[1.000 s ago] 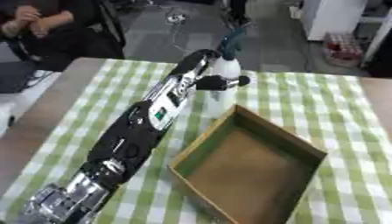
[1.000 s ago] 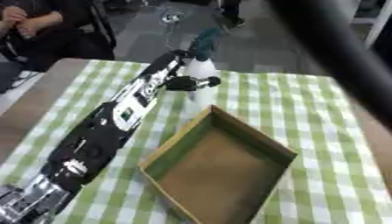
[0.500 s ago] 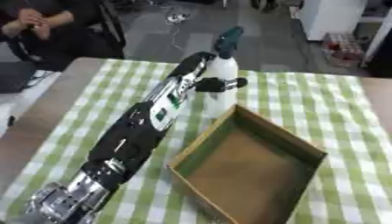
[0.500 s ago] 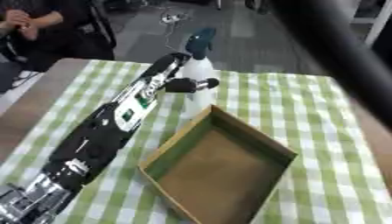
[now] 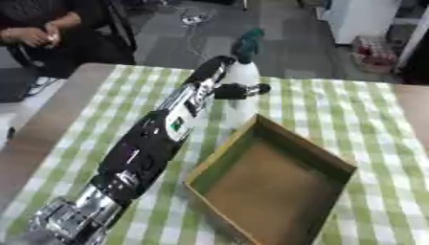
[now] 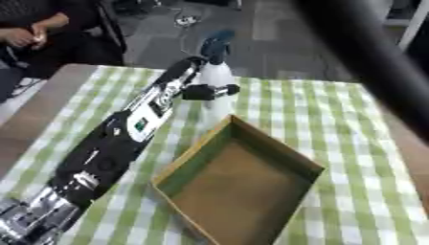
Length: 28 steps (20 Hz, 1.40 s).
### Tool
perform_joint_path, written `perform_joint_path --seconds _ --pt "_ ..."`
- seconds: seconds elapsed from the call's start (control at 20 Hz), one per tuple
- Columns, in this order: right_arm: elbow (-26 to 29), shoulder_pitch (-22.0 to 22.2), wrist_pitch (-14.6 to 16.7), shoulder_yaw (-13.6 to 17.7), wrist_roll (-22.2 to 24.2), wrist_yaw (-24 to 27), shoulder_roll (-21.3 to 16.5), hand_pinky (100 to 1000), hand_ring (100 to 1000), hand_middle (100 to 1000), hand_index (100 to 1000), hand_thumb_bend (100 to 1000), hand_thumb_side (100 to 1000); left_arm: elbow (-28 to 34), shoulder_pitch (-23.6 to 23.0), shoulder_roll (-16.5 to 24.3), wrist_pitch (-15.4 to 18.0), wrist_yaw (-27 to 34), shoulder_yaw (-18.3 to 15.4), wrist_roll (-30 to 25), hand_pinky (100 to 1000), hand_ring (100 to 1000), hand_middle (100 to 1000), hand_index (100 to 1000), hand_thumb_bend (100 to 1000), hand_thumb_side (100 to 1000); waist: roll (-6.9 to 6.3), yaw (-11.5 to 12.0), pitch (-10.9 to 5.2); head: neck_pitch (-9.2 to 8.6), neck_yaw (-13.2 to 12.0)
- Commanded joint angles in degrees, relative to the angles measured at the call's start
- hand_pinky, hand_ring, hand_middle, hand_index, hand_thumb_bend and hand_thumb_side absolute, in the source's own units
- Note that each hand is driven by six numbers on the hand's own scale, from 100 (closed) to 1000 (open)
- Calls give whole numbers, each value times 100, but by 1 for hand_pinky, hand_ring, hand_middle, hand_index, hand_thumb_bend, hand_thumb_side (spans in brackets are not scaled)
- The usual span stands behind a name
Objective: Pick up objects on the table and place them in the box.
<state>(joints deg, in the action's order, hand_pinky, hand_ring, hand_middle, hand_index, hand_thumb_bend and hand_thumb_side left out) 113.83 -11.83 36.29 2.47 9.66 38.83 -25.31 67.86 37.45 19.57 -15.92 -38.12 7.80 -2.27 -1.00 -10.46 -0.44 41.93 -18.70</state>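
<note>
Fingers of the left hand (image 5: 224,85) are open around the white spray bottle (image 5: 242,81), which is upright just beyond the box's (image 5: 335,165) 11 o'clock corner. Judging from this, grip it, keep it vertical, clear the near rim, and lower it toward the box's empty middle before releasing.

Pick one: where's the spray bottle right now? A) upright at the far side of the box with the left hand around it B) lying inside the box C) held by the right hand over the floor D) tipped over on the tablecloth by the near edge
A: the white spray bottle with its teal head stands upright just beyond the far corner of the empty box, and the left hand is open around its body.
</note>
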Motion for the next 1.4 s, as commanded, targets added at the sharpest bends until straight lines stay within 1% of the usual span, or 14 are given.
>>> perform_joint_path --seconds 0.05,0.25,0.5,0.55,0.6,0.65,0.7,0.75,0.8,0.85,0.9,1.0,1.15,1.4 --pt "76 -82 -20 9 6 17 -83 374 488 507 741 217 989 37 172 124 -17 -38 -79 66 719 897 913 915 676 783 13 -5 -54 -89 -68" --pt "76 -82 -23 9 7 19 -82 374 488 507 741 217 989 28 177 92 -29 -16 -98 132 713 880 894 893 645 793 14 -6 -56 -96 -78" --pt "76 -97 -27 12 4 30 -76 375 488 507 741 218 987 -27 173 68 -103 -90 -111 244 561 685 752 827 628 729 11 -13 -57 -113 -94" --pt "76 -101 -28 13 4 33 -73 375 488 507 741 219 986 -52 171 69 -134 -128 -118 271 399 552 670 791 634 661 10 -14 -56 -114 -99" --pt "76 -106 -29 13 4 35 -71 375 488 507 741 219 986 -75 172 68 -162 -169 -129 313 316 507 633 773 610 622 9 -16 -54 -116 -102" --pt "76 -111 -30 13 5 39 -67 375 488 507 741 219 986 -107 172 70 -192 -209 -140 358 168 431 583 747 549 616 9 -19 -51 -121 -104" --pt "76 -115 -32 13 6 41 -63 375 488 506 740 219 986 -135 173 68 -214 -241 -149 405 100 360 535 716 484 607 8 -21 -48 -124 -106" --pt "76 -119 -33 13 7 44 -60 375 488 506 740 219 986 -165 170 71 -237 -269 -161 466 100 268 472 685 376 628 8 -23 -45 -128 -111" --pt "76 -123 -34 13 8 46 -57 375 488 506 740 219 986 -192 168 72 -253 -288 -167 527 100 245 457 674 340 637 8 -25 -42 -130 -114" --pt "76 -125 -35 14 8 47 -54 374 488 506 740 219 986 -214 166 76 -269 -306 -177 603 100 138 367 599 112 736 8 -26 -39 -133 -115" --pt "76 -128 -35 15 9 49 -52 374 488 506 740 219 986 -230 163 79 -280 -326 -182 690 100 100 325 567 100 804 9 -27 -37 -134 -117" --pt "76 -130 -35 15 9 50 -51 374 488 506 740 220 986 -253 158 85 -288 -354 -191 883 100 100 277 529 100 795 10 -29 -34 -130 -118" --pt "76 -132 -33 17 8 54 -52 375 488 504 740 219 986 -265 150 96 -192 -312 -191 1131 100 100 109 374 100 771 10 -30 -36 -132 -121" --pt "76 -136 -30 25 4 59 -54 375 488 504 740 221 985 -181 99 172 45 -235 -167 1459 100 100 100 307 100 743 7 -29 -37 -146 -117"
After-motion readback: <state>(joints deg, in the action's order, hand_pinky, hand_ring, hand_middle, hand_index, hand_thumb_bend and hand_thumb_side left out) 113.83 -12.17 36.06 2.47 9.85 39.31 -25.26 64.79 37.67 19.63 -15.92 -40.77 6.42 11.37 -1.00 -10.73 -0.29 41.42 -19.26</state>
